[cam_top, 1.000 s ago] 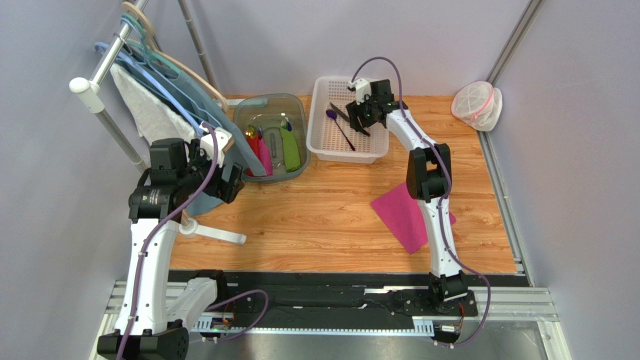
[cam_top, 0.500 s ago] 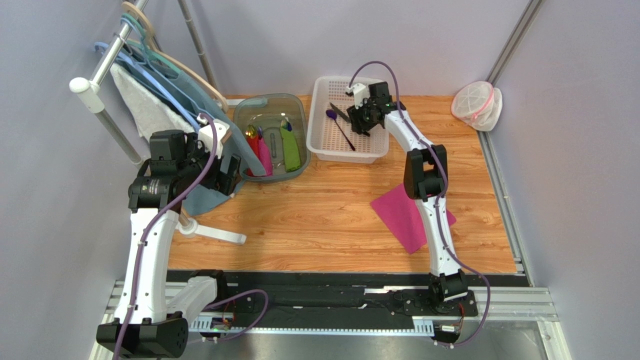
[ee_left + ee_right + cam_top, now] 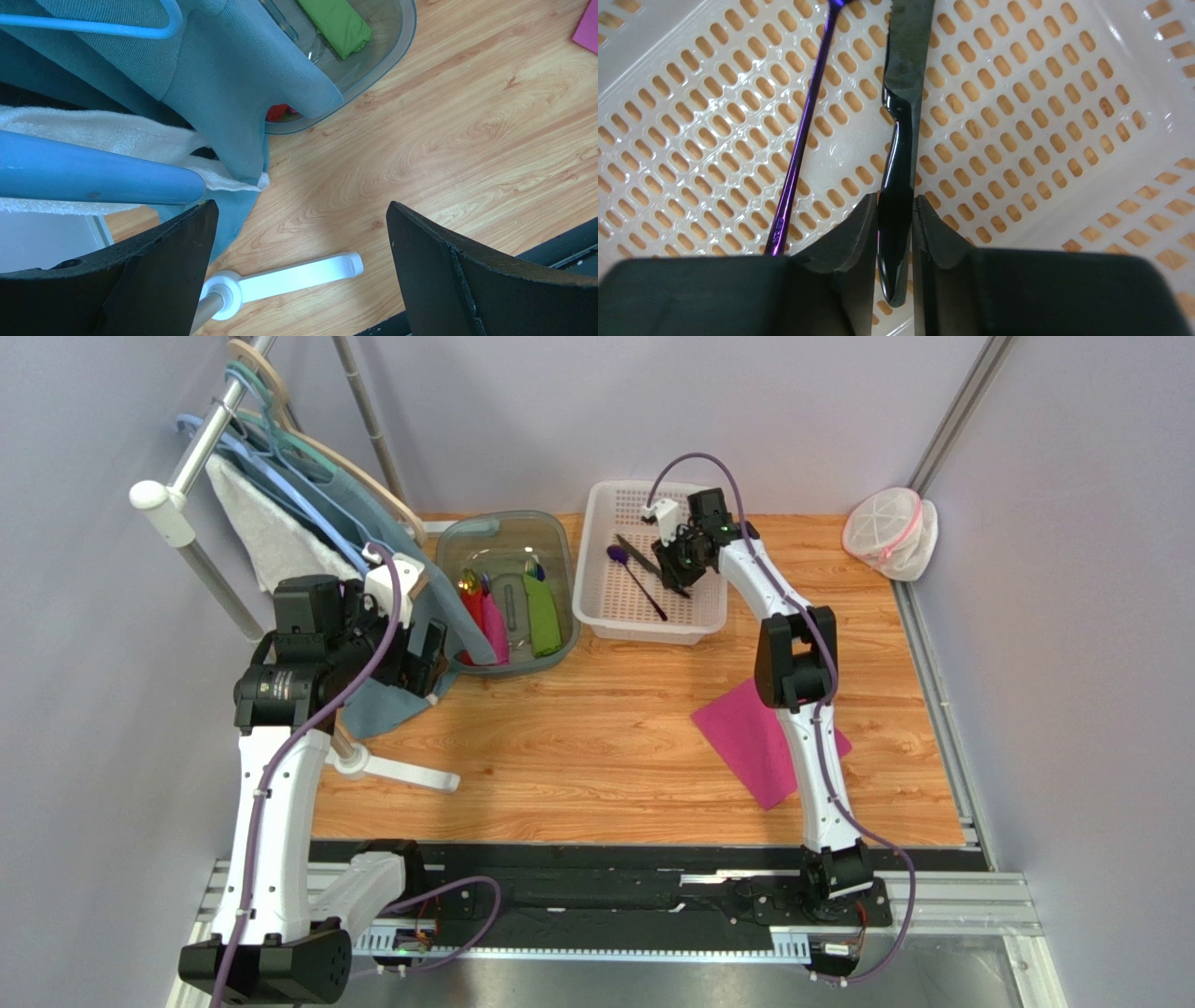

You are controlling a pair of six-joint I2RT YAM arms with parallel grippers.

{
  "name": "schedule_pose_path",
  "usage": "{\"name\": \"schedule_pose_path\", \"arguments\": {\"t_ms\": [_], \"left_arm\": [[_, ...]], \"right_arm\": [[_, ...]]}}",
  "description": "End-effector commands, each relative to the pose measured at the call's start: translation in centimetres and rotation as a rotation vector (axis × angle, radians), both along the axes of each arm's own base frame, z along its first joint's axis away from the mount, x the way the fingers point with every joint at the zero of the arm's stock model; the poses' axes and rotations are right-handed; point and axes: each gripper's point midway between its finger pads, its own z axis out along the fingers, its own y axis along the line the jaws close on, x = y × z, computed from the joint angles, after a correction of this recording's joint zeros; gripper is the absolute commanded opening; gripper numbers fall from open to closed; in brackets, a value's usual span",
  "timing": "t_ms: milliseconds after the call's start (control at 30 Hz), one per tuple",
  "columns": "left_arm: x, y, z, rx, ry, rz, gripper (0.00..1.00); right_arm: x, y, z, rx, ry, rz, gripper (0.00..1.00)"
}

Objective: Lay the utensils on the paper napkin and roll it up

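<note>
- Wooden table [image 3: 589,742]: light plank grain, spanning the whole floor of the scene.
- Clothes rack [image 3: 183,483] at far left: hung with hangers, a teal garment [image 3: 231,91] and a white cloth [image 3: 84,122], with the white foot [image 3: 288,276] flat on the wood.
- Left gripper [image 3: 300,210]: released, jaws spread wide with nothing between them, hovering over bare wood beside the garment's hem at the left.
- Right gripper [image 3: 896,231]: reaching to the far side into the white basket [image 3: 701,623], clamped on the handle end of the black knife [image 3: 903,105], one finger pressed to each side.
- Grey tub [image 3: 484,532] just left of the basket: holding a chunky green item [image 3: 542,613] and a pink one [image 3: 494,630].
- Paper napkin [image 3: 751,735]: magenta, flat on the table at near right, turned cornerwise, partly crossed by the right arm, well apart from the basket.
- Clear bag [image 3: 891,529] with a red band, at the far right edge.
- Knife: inside the basket, serrated blade pointing away from the fingers; lifted or resting on the slotted floor, cannot tell.
- Purple spoon [image 3: 808,119]: lying on the basket floor just beside the knife, outside the grip.
</note>
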Motion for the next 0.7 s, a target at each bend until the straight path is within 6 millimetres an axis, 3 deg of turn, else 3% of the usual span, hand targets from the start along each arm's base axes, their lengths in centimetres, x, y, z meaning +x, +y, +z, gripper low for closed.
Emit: {"name": "schedule_pose_path", "arguments": {"t_ms": [0, 100, 167, 300, 367, 433, 567, 667], "left_arm": [[-0.2, 0.0, 1.5, -0.009, -0.035, 0.009, 0.99], [-0.2, 0.0, 1.5, -0.013, -0.031, 0.008, 0.99], [0.0, 0.0, 1.5, -0.011, -0.03, 0.01, 0.99], [0.1, 0.1, 1.8, -0.002, -0.037, 0.008, 0.99], [0.2, 0.1, 1.8, 0.0, -0.037, 0.009, 0.99], [0.4, 0.2, 1.9, 0.002, -0.036, 0.006, 0.99], [0.7, 0.2, 1.9, 0.006, -0.036, 0.002, 0.99], [0.9, 0.2, 2.1, 0.005, -0.042, 0.003, 0.99]], "right_arm": [[-2.8, -1.7, -1.5, -0.087, 0.123, -0.059, 0.18], [-2.4, -2.0, -2.0, -0.127, 0.111, -0.11, 0.37], [-2.8, -2.0, -2.8, -0.154, 0.121, -0.091, 0.37], [-4.0, -1.9, -4.2, -0.216, 0.151, -0.037, 0.17], [-4.3, -2.3, -4.7, -0.234, 0.165, -0.029, 0.13], [-4.2, -2.3, -4.5, -0.242, 0.162, -0.027, 0.0], [-2.6, -2.1, -2.4, -0.229, 0.092, -0.05, 0.0], [-1.0, -1.7, 1.2, -0.179, 0.001, -0.09, 0.0]]}}
